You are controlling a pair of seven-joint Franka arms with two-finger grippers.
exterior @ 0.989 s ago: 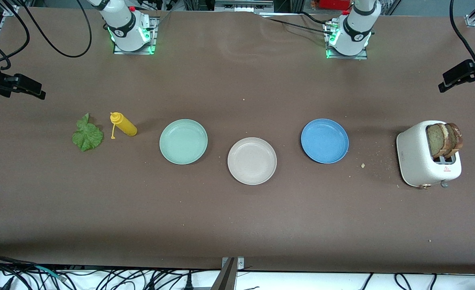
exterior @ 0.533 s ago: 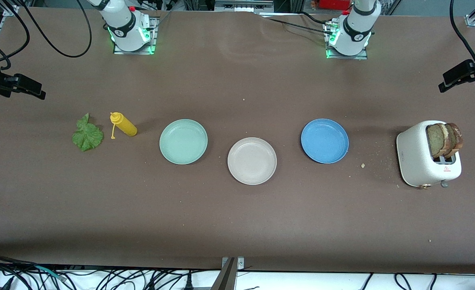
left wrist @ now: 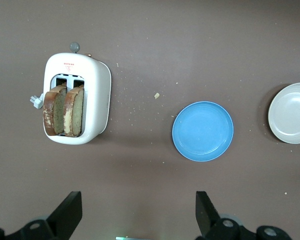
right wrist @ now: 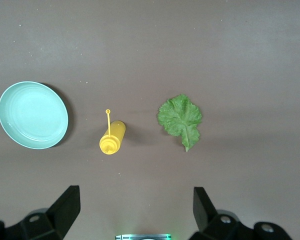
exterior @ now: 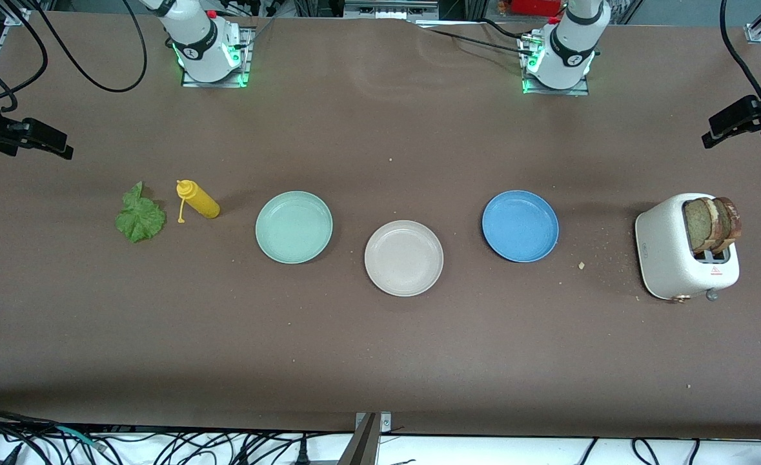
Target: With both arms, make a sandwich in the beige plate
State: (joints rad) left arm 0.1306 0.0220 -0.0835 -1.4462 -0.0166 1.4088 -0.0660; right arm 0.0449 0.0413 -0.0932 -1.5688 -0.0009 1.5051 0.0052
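Observation:
The beige plate (exterior: 403,258) (left wrist: 291,113) lies bare at the middle of the table. Two brown bread slices (exterior: 712,224) (left wrist: 64,111) stand upright in the white toaster (exterior: 670,255) (left wrist: 92,100) at the left arm's end. A crinkled green lettuce leaf (exterior: 139,216) (right wrist: 180,119) lies flat at the right arm's end. My left gripper (left wrist: 138,212) hangs open high above the table near its base, holding nothing. My right gripper (right wrist: 136,209) is open too, high over bare table, with the leaf in its wrist view. Both hands show at the edges of the front view.
A mint-green plate (exterior: 294,227) (right wrist: 32,115) and a blue plate (exterior: 520,225) (left wrist: 203,131) flank the beige one. A yellow squeeze bottle (exterior: 198,199) (right wrist: 112,137) lies on its side between leaf and green plate. Crumbs (exterior: 581,265) dot the table near the toaster.

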